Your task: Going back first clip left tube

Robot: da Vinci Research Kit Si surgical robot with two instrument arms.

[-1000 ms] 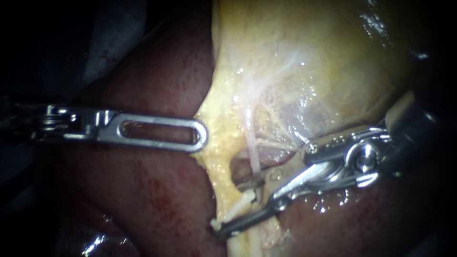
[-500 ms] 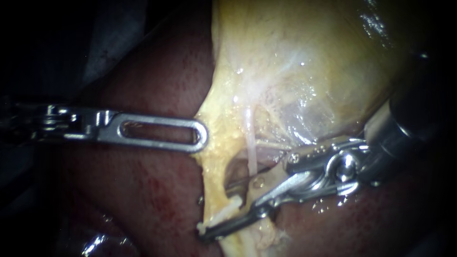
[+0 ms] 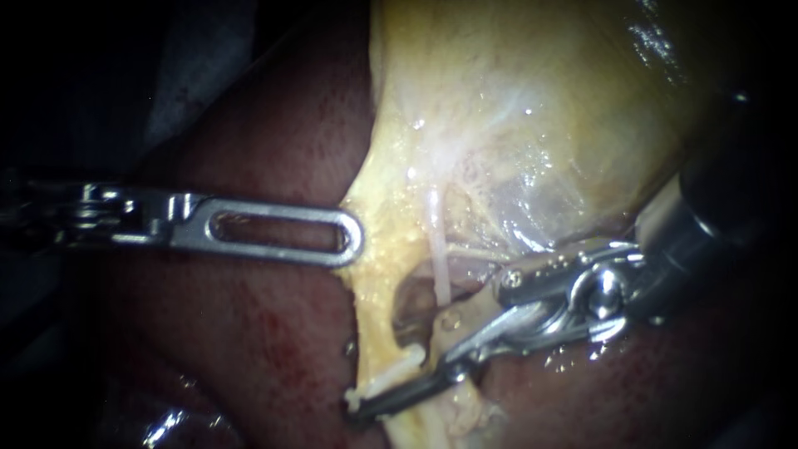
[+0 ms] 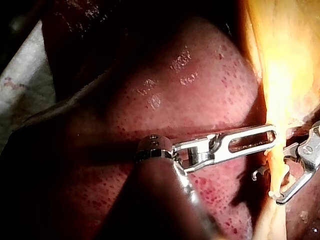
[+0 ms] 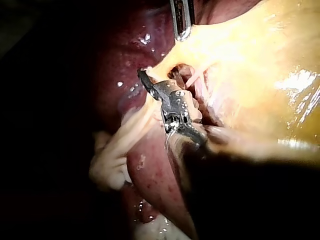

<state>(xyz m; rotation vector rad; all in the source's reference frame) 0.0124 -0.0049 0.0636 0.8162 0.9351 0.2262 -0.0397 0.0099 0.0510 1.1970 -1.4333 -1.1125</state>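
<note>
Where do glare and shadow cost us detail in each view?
Endoscope view: specular spots on the gallbladder and the wet liver; the shaft of the right instrument is lost in a dark corner. Left wrist view: gallbladder blown out by the light, shaft of the left instrument in shadow. Right wrist view: hot glare on the gallbladder, black shadow over the right instrument's shaft.

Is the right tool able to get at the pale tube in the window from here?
Likely yes: the right tool sits open right beside the pale tube, nothing lies between them, and the left tool holds the yellow tissue edge clear.
</note>
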